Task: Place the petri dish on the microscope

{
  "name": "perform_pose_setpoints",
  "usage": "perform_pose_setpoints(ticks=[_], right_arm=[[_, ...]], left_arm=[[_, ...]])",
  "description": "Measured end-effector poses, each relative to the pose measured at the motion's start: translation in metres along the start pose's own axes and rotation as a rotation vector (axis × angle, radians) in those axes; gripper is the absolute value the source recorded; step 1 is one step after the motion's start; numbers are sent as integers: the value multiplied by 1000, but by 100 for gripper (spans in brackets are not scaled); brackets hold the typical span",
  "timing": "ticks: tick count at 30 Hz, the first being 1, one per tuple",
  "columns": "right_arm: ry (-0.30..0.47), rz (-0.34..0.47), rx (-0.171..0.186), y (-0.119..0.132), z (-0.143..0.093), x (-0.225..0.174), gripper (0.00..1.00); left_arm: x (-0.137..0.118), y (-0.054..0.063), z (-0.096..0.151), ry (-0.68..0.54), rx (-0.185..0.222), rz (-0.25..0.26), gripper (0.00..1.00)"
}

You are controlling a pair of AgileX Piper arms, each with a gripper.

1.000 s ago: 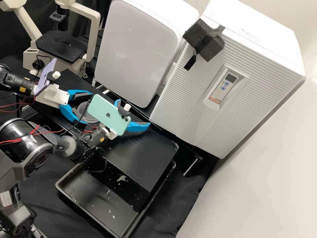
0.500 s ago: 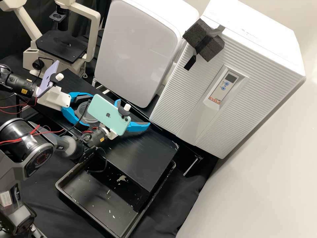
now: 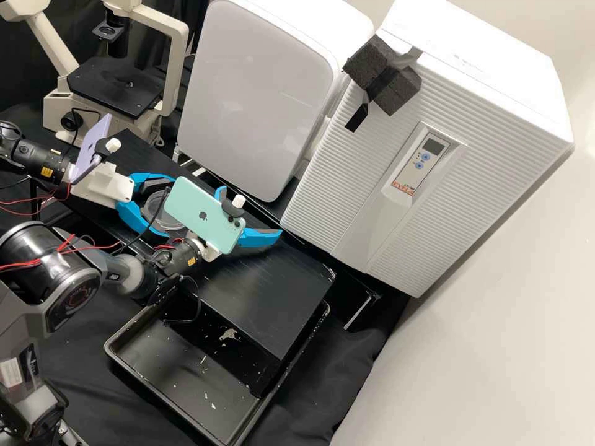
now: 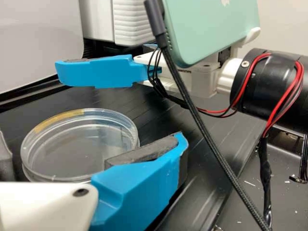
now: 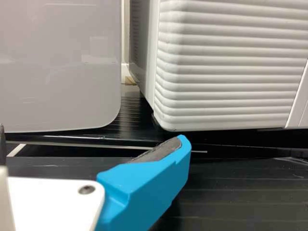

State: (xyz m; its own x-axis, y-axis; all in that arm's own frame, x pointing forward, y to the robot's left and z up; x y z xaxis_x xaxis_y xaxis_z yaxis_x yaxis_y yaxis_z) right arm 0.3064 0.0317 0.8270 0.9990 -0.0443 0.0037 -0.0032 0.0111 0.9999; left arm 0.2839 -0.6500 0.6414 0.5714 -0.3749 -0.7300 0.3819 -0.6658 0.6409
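Left white gripper (image 3: 171, 207), its curved, bright blue fingers (image 3: 131, 217) spread, on a dark grey jointed arm (image 3: 38, 159); right white gripper (image 3: 252, 210), its fingers likewise parted, on another such arm.

We count one clear round plastic petri dish (image 4: 79, 151); one cream microscope (image 3: 169, 80), far left; two boxy white appliances, one smooth-fronted (image 3: 254, 87), one ribbed (image 3: 347, 192); two slim phones, one mint-green (image 3: 201, 210), one lilac (image 3: 90, 148); one black rectangular tray (image 3: 180, 378), near; two white, blue-fingered grippers, left (image 3: 170, 206) and right (image 3: 251, 212).

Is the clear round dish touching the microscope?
Apart: the high view shows a stretch of black benchtop between the petri dish and the microscope.
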Motion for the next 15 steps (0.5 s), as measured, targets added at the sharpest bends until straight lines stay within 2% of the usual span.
perform_pose_setpoints(ticks=[15], right_arm=[[0, 0, 0, 0, 0, 0, 100]], left_arm=[[0, 1, -1, 8, -15, 6, 0]])
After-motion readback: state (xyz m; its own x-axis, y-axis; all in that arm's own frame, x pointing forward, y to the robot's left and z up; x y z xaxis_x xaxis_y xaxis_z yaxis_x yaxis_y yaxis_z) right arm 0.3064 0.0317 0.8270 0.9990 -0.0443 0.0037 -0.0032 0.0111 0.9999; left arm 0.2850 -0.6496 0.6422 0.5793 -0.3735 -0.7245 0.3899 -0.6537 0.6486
